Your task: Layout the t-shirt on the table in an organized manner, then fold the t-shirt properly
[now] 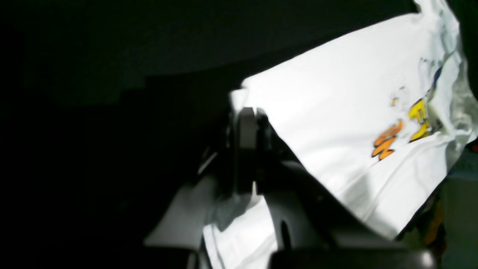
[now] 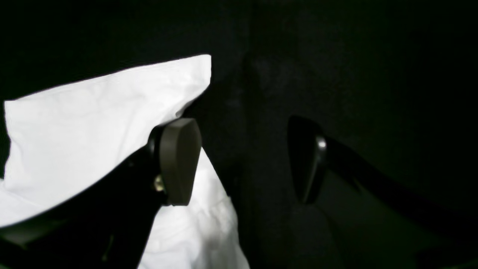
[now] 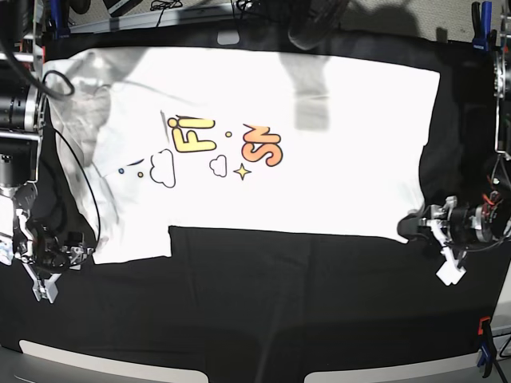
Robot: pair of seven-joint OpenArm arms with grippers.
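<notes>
The white t-shirt (image 3: 319,175) lies spread print-up on the black table (image 3: 279,303), its orange and yellow lettering near the middle. In the base view my left gripper (image 3: 409,227) sits at the shirt's lower right corner. The left wrist view shows that gripper (image 1: 248,119) shut, with the corner of the t-shirt (image 1: 336,93) pinched at its tips. My right gripper (image 3: 84,243) is at the lower left sleeve. The right wrist view shows it (image 2: 242,162) open, one finger (image 2: 179,160) over the edge of the t-shirt (image 2: 82,123), mostly black cloth between the jaws.
Blue clamps (image 3: 56,20) (image 3: 479,24) (image 3: 483,351) hold the table cloth at its edges. Cables and gear (image 3: 160,8) lie beyond the far edge. A black cable (image 3: 80,175) loops over the shirt's left side. Bare black cloth runs along the front.
</notes>
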